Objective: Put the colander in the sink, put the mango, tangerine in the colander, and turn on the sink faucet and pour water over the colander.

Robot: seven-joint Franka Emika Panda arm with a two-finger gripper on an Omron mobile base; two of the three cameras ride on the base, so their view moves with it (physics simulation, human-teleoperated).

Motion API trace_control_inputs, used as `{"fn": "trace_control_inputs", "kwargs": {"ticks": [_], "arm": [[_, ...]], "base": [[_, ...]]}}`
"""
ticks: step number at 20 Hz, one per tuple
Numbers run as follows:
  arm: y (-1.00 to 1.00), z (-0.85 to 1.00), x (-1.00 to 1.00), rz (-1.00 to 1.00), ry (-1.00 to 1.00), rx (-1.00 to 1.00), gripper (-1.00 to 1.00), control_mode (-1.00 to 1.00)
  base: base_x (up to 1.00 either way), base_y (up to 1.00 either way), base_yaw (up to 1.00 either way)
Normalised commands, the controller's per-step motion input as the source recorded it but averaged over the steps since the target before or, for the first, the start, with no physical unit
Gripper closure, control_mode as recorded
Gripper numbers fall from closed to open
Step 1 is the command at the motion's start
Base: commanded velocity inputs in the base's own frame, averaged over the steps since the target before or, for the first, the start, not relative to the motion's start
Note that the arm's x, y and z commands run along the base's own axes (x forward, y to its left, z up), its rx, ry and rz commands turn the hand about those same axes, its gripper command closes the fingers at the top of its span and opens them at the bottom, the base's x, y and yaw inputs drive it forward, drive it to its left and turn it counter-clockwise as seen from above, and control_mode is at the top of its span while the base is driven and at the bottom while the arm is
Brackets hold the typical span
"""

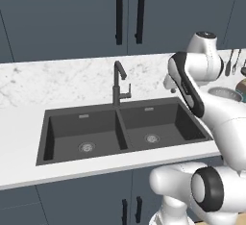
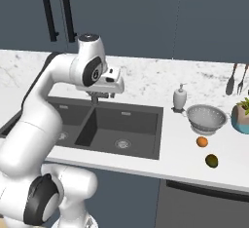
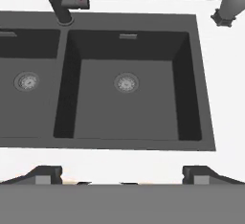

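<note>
The dark double-basin sink (image 2: 136,124) is set in the white counter, both basins empty. On the counter to its right stands the silvery colander (image 2: 206,117), upright. In front of it lie the orange tangerine (image 2: 202,142) and, nearer the counter edge, the dark green mango (image 2: 211,161). The black faucet (image 1: 117,82) rises behind the divider between the basins. My gripper (image 3: 123,176) is open and holds nothing. It hangs above the sink (image 3: 124,117), looking down into the right basin, well left of the colander and fruit.
A white soap dispenser (image 2: 180,98) stands behind the sink's right corner, next to the colander. A potted plant (image 2: 241,115) sits at the far right, and utensils (image 2: 236,78) hang on the wall above it. Dark cabinets run above and below the counter.
</note>
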Motion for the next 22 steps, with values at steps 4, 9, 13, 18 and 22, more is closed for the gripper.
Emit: {"fn": "trace_control_inputs", "kwargs": {"ticks": [4, 9, 13, 18, 22], "arm": [[-0.76, -0.18, 0.29, -0.05, 0.0, -0.09, -1.0, -1.0], [-0.51, -0.44, 0.39, -0.04, 0.02, -0.16, -1.0, -1.0], [-0.47, -0.51, 0.29, -0.05, 0.01, -0.22, -1.0, -1.0], [-0.55, -0.39, 0.09, -0.03, 0.0, -0.19, -1.0, -1.0], [-0.66, -0.31, 0.0, 0.0, 0.0, -0.13, -1.0, -1.0]], "base": [[0.0, 0.0, 0.0], [0.0, 0.0, 0.0], [0.0, 0.0, 0.0], [0.0, 0.0, 0.0], [0.0, 0.0, 0.0]]}}
